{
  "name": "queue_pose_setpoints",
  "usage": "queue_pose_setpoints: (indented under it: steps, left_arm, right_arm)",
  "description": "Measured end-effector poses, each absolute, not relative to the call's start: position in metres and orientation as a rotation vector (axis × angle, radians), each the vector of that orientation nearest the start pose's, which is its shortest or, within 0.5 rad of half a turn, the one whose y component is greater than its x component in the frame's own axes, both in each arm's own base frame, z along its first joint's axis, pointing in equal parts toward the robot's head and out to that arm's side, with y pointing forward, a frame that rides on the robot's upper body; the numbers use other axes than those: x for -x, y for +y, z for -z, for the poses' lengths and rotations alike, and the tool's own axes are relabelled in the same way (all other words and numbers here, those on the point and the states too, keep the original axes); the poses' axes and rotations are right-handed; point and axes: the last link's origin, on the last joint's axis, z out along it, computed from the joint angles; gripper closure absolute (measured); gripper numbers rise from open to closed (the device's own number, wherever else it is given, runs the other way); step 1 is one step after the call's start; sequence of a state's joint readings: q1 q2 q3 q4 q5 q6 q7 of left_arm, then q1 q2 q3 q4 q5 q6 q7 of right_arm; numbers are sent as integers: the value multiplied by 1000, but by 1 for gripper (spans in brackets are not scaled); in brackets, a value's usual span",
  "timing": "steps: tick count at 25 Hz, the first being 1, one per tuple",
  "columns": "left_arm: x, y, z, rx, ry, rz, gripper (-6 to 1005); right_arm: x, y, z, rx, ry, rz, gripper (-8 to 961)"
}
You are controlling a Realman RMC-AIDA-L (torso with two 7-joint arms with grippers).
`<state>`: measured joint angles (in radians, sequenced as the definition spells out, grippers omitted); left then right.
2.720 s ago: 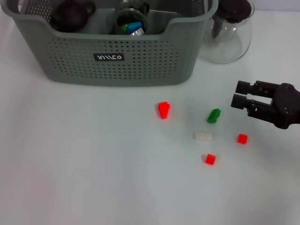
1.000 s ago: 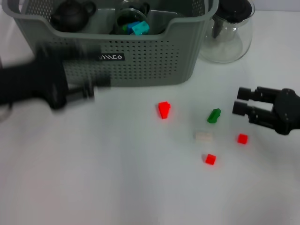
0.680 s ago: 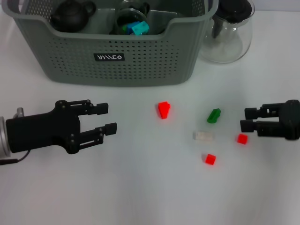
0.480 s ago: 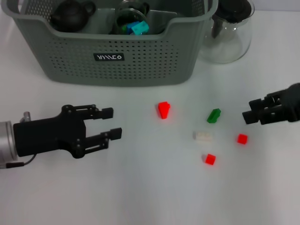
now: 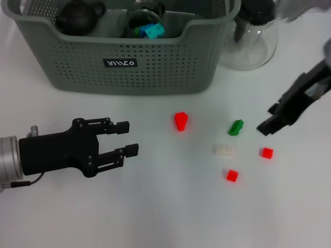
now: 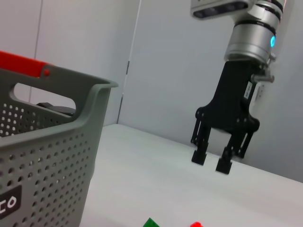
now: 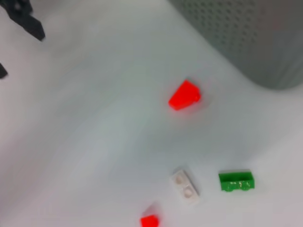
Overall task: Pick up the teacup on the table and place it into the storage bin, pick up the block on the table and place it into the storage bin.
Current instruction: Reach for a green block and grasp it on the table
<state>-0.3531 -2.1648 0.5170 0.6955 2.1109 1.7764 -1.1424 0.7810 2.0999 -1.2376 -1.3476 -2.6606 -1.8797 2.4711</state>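
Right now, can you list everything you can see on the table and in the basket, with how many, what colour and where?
Grey-green perforated plastic storage bin: one, far side of the table, towards the left.
Dark teapot: one, inside the bin, left end.
Glass vessel holding blue and green pieces: one, inside the bin, middle.
Clear glass teapot with dark lid: one, on the table just right of the bin.
Red wedge block: one, in front of the bin.
Green block: one, right of the wedge.
White flat block: one, nearer than the green one.
Small red blocks: two, on the right.
White table: one.
Left gripper: black, open, low on the left.
Right gripper: black, raised by the green block.
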Motion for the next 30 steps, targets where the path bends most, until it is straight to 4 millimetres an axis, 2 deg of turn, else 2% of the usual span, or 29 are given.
queue_pose_setpoints:
  steps: [3,10,23,30]
  left_arm:
    - [292,251,15,2729,-541,843,460]
    - [291,254,18,2719,-546,854,460]
    - [292,254,20,2717,-559,853,459]
    - [292,254,21,2717,-561,851,459]
  right_arm:
    - [-143,349,-4,2743,818,741,419]
    - [-155,361,20,2614,1018,616,419]
    - [-168,362,55,2590,822,565,418]
    - [-181,363,66,2585,813,593,419]
